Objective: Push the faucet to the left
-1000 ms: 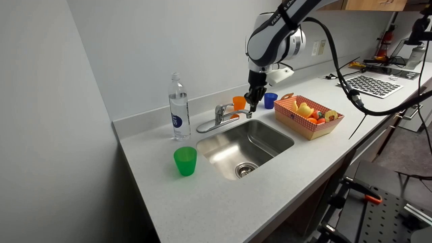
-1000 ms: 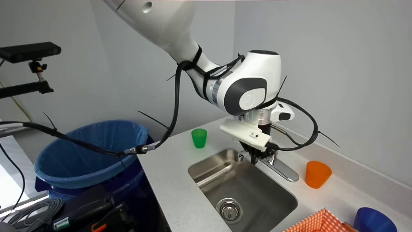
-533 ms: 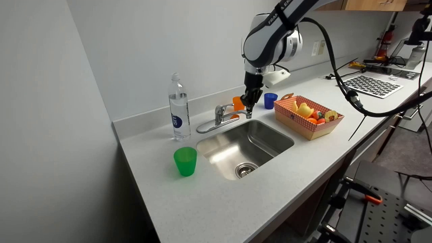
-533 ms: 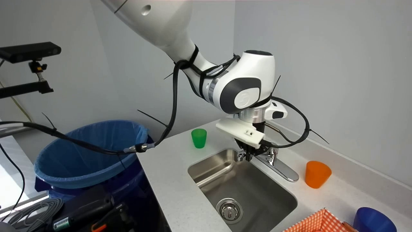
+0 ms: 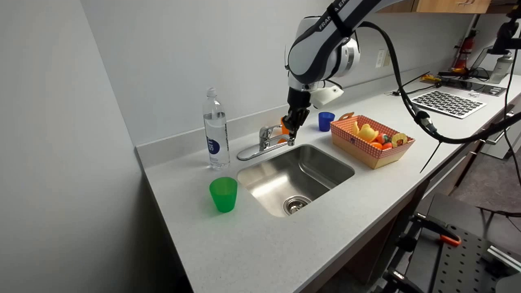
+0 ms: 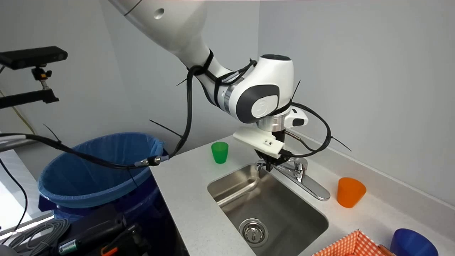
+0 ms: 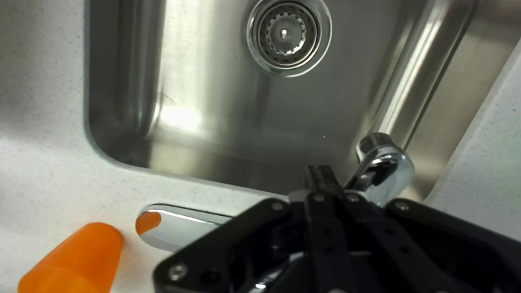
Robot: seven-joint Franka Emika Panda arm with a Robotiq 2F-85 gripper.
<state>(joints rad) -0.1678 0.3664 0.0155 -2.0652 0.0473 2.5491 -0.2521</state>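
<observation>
1. Shiny chrome metal faucet (image 5: 263, 142): mounted on the speckled pale countertop (image 5: 244, 244), between the grey wall (image 5: 244, 61) and the sink. The end of its long, low spout (image 7: 388, 173) overhangs the basin near a corner.
2. Black robotic gripper (image 7: 321, 175): points downward, just beside the spout's end. Jaws narrow, set together. Contact with the spout cannot be confirmed.
3. Rectangular stainless-steel sink (image 5: 276, 185): round metal drain (image 5: 296, 204) in its floor.
4. Near the faucet's base: tapered orange cup (image 6: 351, 192); upright clear plastic water bottle (image 5: 215, 134).
5. Tapered green cup (image 5: 223, 194): near the sink's rim.
6. Red-and-white checked basket (image 5: 354, 149): contains yellow, orange and red items (image 5: 367, 133); blue cup (image 5: 326, 121) just beside it.
</observation>
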